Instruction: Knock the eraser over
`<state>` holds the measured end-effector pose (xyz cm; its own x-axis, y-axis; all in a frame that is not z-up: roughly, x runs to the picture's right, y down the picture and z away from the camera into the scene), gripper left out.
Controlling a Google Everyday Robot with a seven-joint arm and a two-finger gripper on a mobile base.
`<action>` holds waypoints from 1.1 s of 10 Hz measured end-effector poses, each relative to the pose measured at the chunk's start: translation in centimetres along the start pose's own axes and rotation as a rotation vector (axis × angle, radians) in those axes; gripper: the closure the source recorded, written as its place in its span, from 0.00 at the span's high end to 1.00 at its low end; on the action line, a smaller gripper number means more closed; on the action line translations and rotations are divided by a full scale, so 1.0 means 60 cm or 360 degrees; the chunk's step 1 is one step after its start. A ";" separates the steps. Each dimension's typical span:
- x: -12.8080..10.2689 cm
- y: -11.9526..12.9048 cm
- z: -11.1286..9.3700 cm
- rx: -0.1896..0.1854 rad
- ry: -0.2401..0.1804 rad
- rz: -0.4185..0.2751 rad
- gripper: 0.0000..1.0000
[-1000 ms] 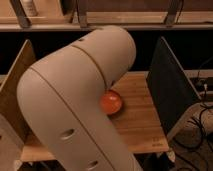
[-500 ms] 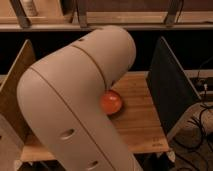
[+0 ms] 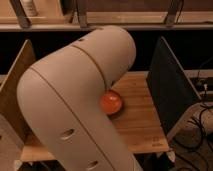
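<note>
The eraser is hidden from view. My big white arm (image 3: 80, 95) fills the middle and left of the camera view and covers most of the wooden table (image 3: 140, 120). The gripper is out of sight behind the arm. An orange bowl (image 3: 111, 102) shows on the table just right of the arm.
A dark upright panel (image 3: 170, 90) stands at the table's right side and a wooden panel (image 3: 17, 85) at its left. A shelf (image 3: 125, 22) runs along the back, with a small white bottle (image 3: 30, 7) at the top left. Cables (image 3: 202, 120) lie to the right.
</note>
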<state>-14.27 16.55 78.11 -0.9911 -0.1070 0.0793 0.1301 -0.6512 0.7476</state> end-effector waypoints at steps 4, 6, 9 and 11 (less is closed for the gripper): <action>-0.001 0.010 -0.004 -0.0009 0.0024 0.0023 0.00; -0.002 0.064 -0.029 -0.0063 0.0110 0.0054 0.00; 0.056 0.082 -0.038 -0.0107 0.0121 -0.0126 0.00; 0.050 0.085 -0.038 -0.0109 0.0116 -0.0121 0.00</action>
<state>-16.53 11.19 80.63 -0.9938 -0.1082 -0.0260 0.0589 -0.7092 0.7026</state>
